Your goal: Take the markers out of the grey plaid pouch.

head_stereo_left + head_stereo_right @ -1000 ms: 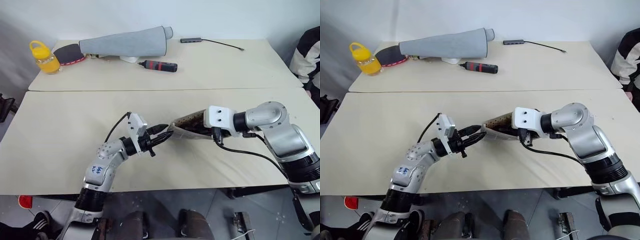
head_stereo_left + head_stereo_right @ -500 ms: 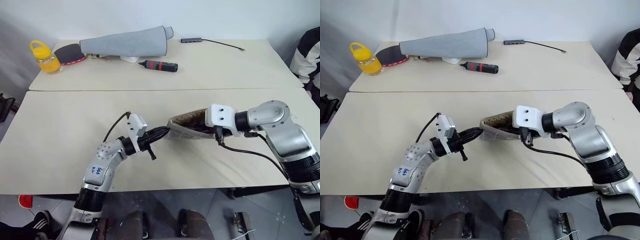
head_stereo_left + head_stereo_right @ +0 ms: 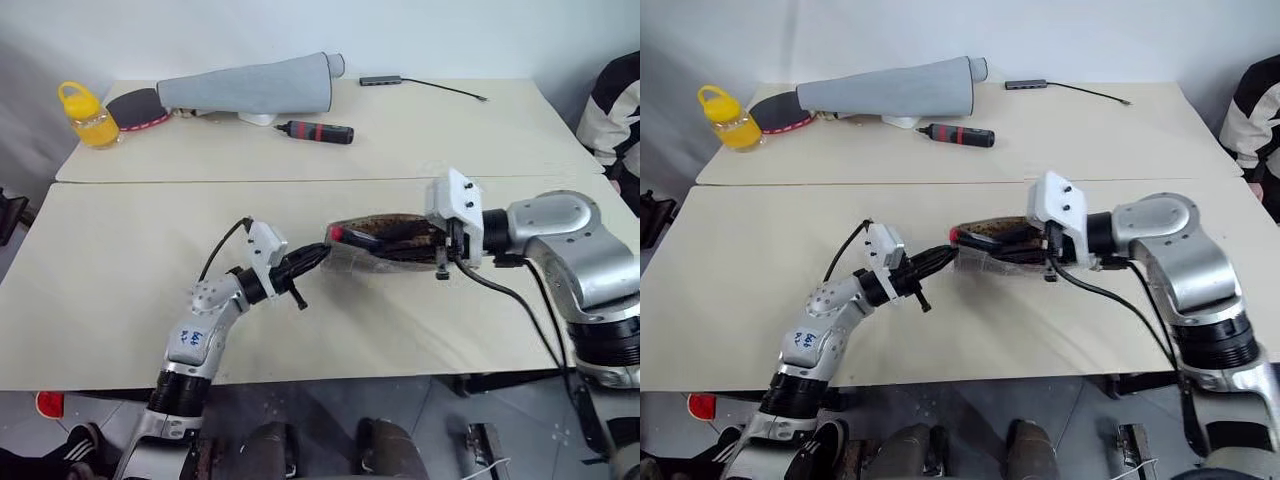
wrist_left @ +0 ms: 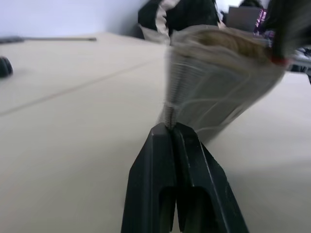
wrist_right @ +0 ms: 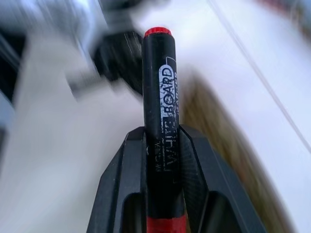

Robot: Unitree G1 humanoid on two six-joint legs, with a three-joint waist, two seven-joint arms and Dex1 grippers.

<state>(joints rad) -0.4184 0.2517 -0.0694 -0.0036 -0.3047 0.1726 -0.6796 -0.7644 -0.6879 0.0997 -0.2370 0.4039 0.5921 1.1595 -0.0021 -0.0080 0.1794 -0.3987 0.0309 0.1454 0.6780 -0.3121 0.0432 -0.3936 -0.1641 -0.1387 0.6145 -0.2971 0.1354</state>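
the table (image 3: pixel 120 260) carries the grey plaid pouch (image 3: pixel 385 250) near its centre, lifted between both arms. at the pouch's nine o'clock end the left gripper (image 4: pixel 171 130) is pinched tight on its edge. over its three o'clock end the right gripper (image 5: pixel 160 141) clamps a black marker (image 5: pixel 159 87), red-tipped.

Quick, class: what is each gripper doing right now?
Left gripper: shut on the grey plaid pouch edge.
Right gripper: shut on a black whiteboard marker.
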